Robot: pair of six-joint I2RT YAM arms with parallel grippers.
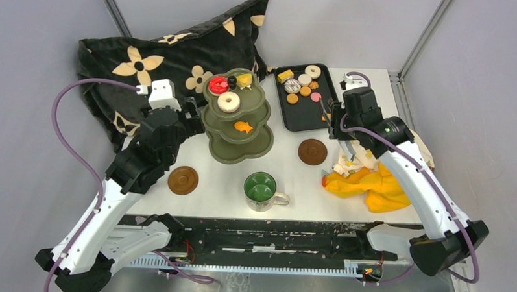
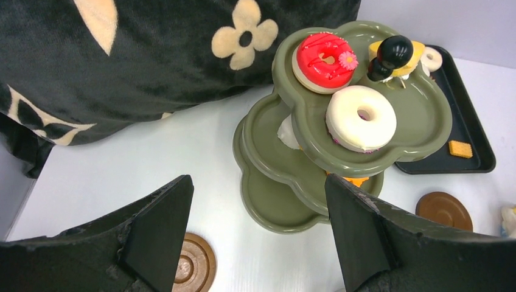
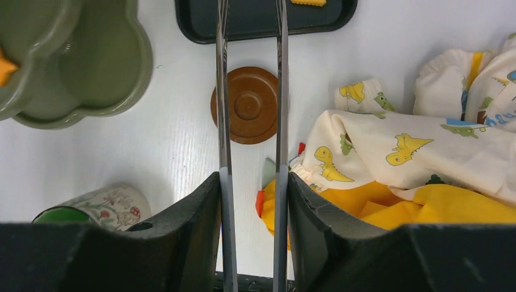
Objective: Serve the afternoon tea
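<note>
My right gripper (image 3: pixel 252 182) clasps the tongs (image 3: pixel 223 91); my left gripper (image 2: pixel 257 185) hangs open. A slack squeeze might drop a pastry (image 1: pixel 306 91).

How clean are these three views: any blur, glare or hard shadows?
Top external: sharp, evenly lit, only soft shadows around the stand. Left wrist: stand crisp, left tool's fingers slightly soft up close, sheen on the red donut. Right wrist: tongs glint, saucer sharp.
</note>
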